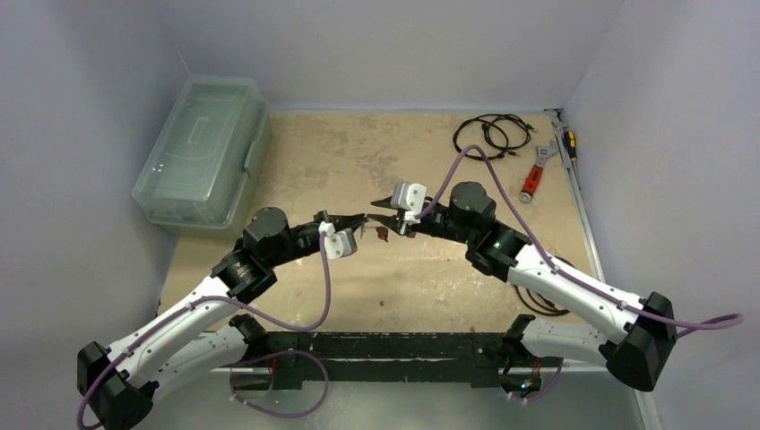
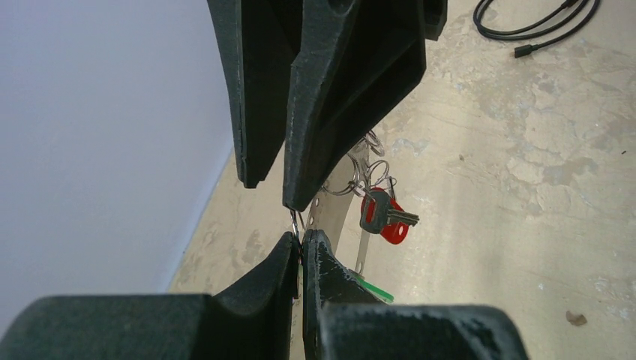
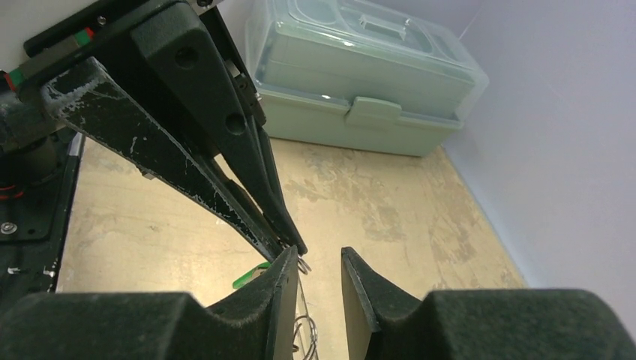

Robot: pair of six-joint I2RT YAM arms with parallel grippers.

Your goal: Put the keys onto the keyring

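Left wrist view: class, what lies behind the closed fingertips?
The silvery keyring, a red-tagged key hanging from it, and a green tag peeking out. Black fingers cover the rest of the hoop.

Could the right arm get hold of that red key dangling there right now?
Probably yes. The red key dangles free from the keyring, just beside the right arm's open jaws, nothing between them. The left arm's jaws pinch only a small ring on the keyring, clear of that key.

Red plastic key tag (image 2: 395, 232) flashing, green plastic key tag (image 2: 373, 289) too, against the flat silvery metal keyring (image 2: 335, 212). Tabletop (image 1: 358, 161): mottled beige, blotchy. Pale green translucent plastic box (image 1: 202, 152), black cable coil (image 1: 488, 134), red-handled wrench (image 1: 532, 179), purple cables (image 1: 324, 287), white arm segments (image 1: 188, 313).
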